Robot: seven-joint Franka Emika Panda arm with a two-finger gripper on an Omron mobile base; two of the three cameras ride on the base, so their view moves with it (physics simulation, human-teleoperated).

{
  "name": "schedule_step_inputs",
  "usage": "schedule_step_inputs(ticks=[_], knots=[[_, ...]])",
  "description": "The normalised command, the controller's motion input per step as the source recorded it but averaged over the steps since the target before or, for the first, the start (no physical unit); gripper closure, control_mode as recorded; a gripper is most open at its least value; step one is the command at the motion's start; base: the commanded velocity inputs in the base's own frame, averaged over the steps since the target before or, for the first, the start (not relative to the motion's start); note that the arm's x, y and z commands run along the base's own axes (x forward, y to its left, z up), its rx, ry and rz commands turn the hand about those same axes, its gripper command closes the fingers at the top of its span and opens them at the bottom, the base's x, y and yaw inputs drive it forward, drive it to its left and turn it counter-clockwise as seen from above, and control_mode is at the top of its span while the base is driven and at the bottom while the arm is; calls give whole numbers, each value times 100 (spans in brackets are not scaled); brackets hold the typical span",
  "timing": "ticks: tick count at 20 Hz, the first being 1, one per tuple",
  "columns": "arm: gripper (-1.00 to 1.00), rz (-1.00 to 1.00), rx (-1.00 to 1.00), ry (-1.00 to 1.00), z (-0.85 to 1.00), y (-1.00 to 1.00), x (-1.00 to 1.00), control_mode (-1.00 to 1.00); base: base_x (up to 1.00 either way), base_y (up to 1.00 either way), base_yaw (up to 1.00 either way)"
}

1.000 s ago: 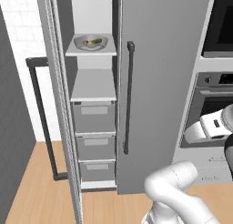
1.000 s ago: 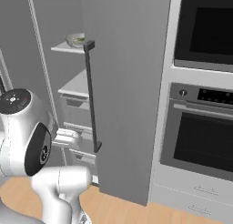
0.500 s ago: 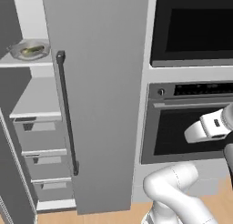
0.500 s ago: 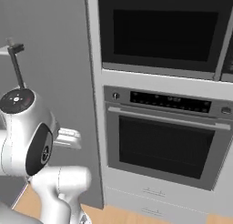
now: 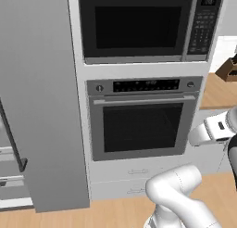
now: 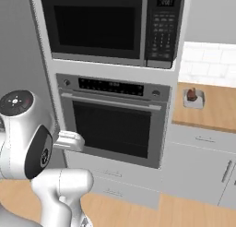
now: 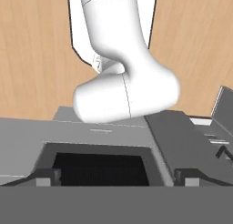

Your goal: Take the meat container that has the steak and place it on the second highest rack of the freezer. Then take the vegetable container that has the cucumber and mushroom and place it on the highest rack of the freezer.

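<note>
Facing a wall oven (image 5: 141, 123) under a microwave (image 5: 143, 23), wooden worktop (image 6: 207, 108) rightward, end effector (image 7: 117, 176) spread wide, empty.

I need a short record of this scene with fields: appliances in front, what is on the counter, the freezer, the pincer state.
appliances in front: microwave above, wall oven below, drawers under the oven
counter: wooden counter right of the oven, with a small container holding something reddish, contents too small to name
freezer: grey door at the left edge of the left base view
pincer: open, nothing held
</note>
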Motion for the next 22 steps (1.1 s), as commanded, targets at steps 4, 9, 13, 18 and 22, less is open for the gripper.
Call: schedule_step_inputs(ticks=[4,9,13,18,22], knots=[[-100,0,0,0,0,0,0,100,23,-100,0],[-100,0,0,0,0,0,0,100,32,-100,0],[-100,0,0,0,0,0,0,100,46,-98,0],[-100,0,0,0,0,0,0,100,35,-80,0],[-100,0,0,0,0,0,0,100,28,-50,0]])
